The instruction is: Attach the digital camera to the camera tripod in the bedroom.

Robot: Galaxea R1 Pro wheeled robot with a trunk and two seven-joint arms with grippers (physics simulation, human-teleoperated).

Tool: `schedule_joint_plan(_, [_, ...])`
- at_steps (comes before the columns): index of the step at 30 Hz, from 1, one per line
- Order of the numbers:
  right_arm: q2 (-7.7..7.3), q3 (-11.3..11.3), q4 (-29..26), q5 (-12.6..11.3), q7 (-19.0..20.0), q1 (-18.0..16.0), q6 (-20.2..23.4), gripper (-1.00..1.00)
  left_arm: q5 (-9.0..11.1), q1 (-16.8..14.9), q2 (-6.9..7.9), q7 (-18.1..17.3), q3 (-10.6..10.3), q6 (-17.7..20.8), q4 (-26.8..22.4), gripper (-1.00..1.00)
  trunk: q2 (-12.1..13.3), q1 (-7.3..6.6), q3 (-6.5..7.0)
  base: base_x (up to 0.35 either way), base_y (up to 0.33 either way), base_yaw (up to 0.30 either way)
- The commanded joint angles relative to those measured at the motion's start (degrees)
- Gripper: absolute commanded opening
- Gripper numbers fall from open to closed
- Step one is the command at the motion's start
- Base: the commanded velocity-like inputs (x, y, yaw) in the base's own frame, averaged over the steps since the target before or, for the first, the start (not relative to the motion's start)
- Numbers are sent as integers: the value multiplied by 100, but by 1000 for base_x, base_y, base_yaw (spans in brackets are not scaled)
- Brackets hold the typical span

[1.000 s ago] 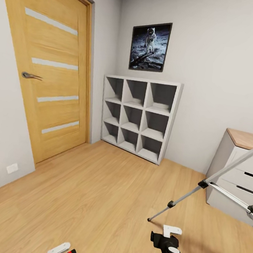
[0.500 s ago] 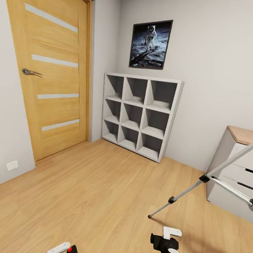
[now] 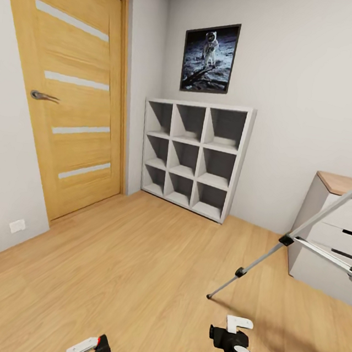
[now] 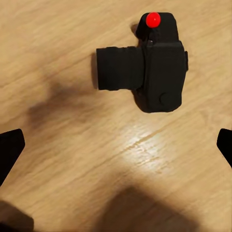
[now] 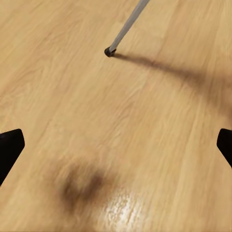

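Observation:
The digital camera is small and black with a red button, and it lies on the light wood floor with its lens sticking out sideways. In the left wrist view my left gripper hangs above it, open, with its dark fingertips wide apart and clear of the camera. In the head view the left gripper sits at the bottom edge with the camera next to it. The camera tripod stands at the right; its thin silver legs show and its head is out of view. My right gripper is open over bare floor, near a tripod foot.
This is the bedroom, with pale grey walls. A wooden door is on the left, a white cube shelf stands against the far wall under a poster, and a wood-topped grey-and-white chest of drawers stands behind the tripod. Wood floor lies between.
The whole head view has shifted up slightly, so the head camera moved. Both grippers keep their places in the picture, and the digital camera's red button still shows in it.

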Motion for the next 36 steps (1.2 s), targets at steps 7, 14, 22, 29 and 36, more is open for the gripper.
schedule_joint_plan(7, [42,22,-88,162,-11,-5,302,100,-4,-1,-96,76,-23,102,-384,100,-246,134,-137,0,0,0])
schedule_joint_plan(14, [32,6,-242,185,-10,-8,516,100,-10,-1,-145,286,-58,836,-1300,100,-255,152,-292,0,0,0])
schedule_joint_plan(22, [74,190,-684,188,-10,-9,719,100,-13,-4,-141,315,-69,1515,-1861,100,-266,172,-469,0,0,0])
schedule_joint_plan(29, [87,635,-1138,174,-18,-9,945,100,-183,-42,-129,352,-88,1639,-2255,100,-275,190,-624,0,0,0])
schedule_joint_plan(36, [83,637,-1198,141,-19,-10,958,100,-608,-45,-118,323,-87,1656,-2436,100,-285,208,-779,0,0,0])
